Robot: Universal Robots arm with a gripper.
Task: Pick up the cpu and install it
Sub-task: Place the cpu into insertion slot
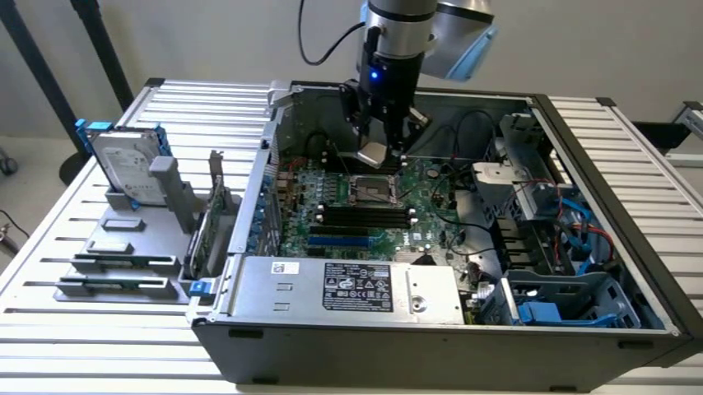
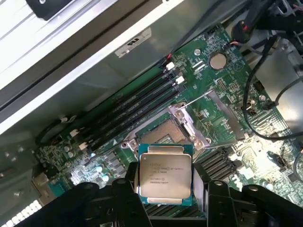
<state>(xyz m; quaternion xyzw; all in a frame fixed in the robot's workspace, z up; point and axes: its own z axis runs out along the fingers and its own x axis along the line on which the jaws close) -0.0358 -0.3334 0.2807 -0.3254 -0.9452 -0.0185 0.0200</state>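
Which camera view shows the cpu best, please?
The wrist view: the cpu faces the camera, its printed silver top plain, held in the gripper. In the exterior view it is a small, tilted silver piece under the gripper.

The cpu (image 2: 164,173) has a shiny silver top with small dark print and a thin green edge. The end effector (image 2: 165,185) gripping it is black. The motherboard (image 2: 227,80) is green, speckled with silver parts, and its memory slots (image 2: 128,111) are black. The computer case (image 1: 439,339) is dark grey. The power supply (image 1: 275,288) is pale grey with a black label (image 1: 357,288). The hard drive (image 1: 118,160) is silver with blue rails (image 1: 158,141). The counter (image 1: 99,354) is white with dark slot lines.
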